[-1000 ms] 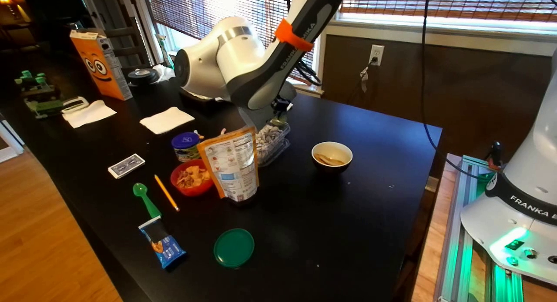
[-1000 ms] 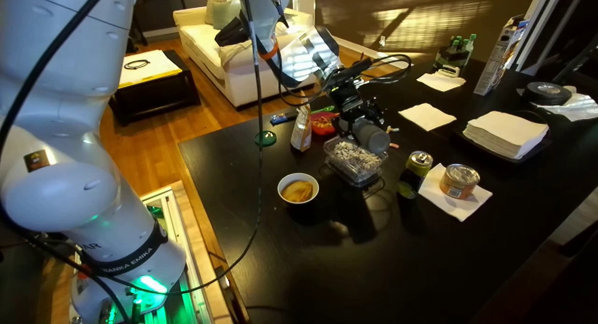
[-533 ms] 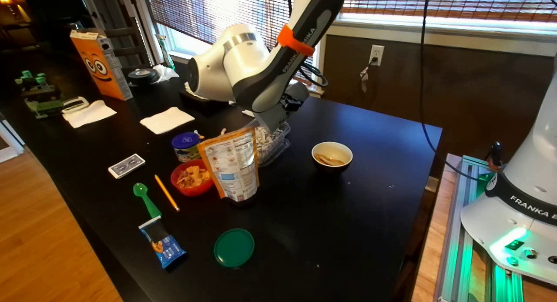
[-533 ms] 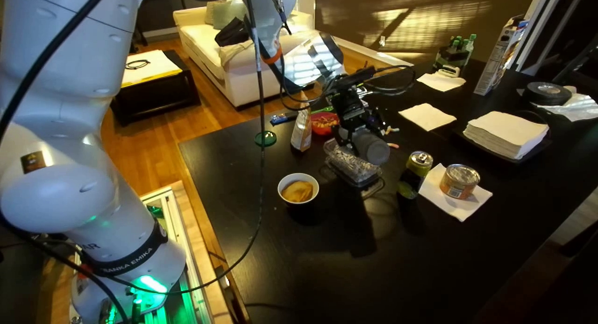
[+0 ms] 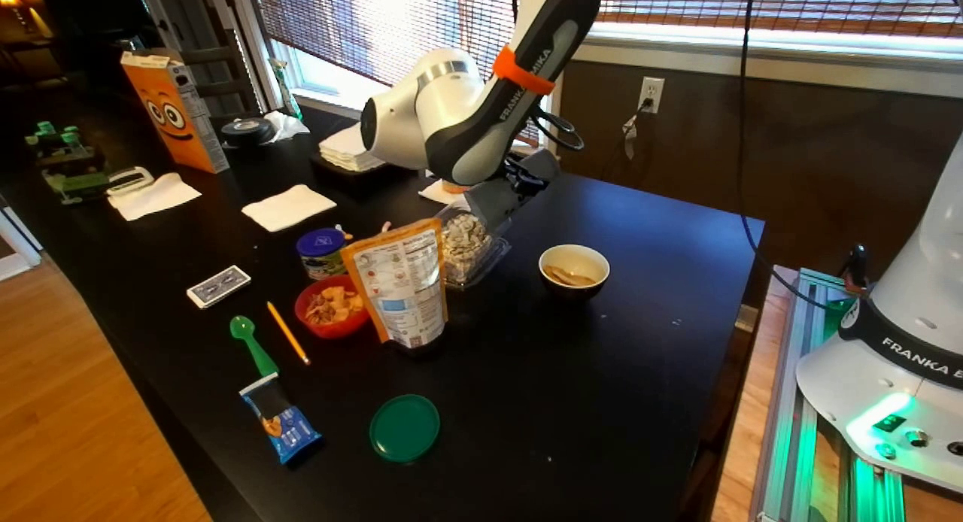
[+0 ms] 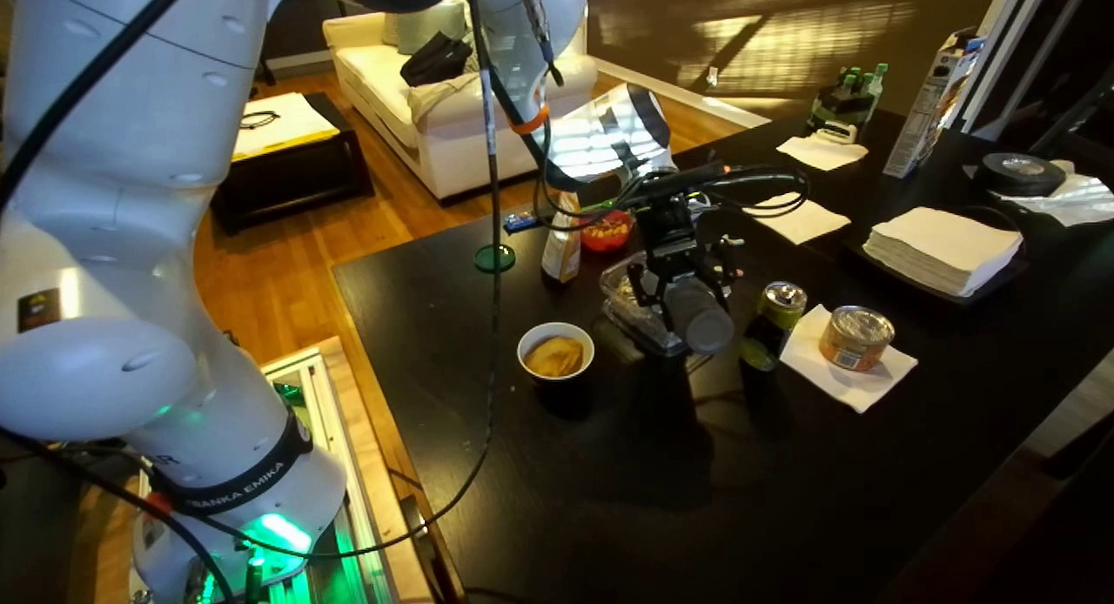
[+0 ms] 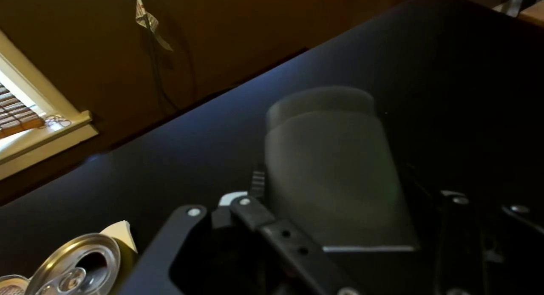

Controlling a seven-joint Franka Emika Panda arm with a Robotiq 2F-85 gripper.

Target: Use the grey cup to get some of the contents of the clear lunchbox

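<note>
My gripper (image 6: 687, 292) is shut on the grey cup (image 7: 327, 159), its fingers pressed along the two sides. The cup lies strongly tilted, base facing away from the lunchbox and mouth toward it, as an exterior view (image 5: 493, 204) shows. The clear lunchbox (image 6: 635, 321) stands on the black table right beside and below the cup's mouth, filled with pale greyish pieces (image 5: 464, 240). Arm and gripper cover much of the box in an exterior view. Whether cup and box touch, and whether anything lies in the cup, I cannot tell.
A dark bowl (image 5: 590, 259) of chips stands close to the lunchbox. An upright snack bag (image 5: 402, 292) and a red bowl (image 5: 331, 331) flank it. On the window side stand a drink can (image 6: 770, 321) and a tin (image 6: 855, 336) on a napkin.
The cup and gripper have moved toward the window side and lower, tilting further, away from above the lunchbox's middle. The lunchbox has shifted slightly and its contents look more heaped. The grip stays the same.
</note>
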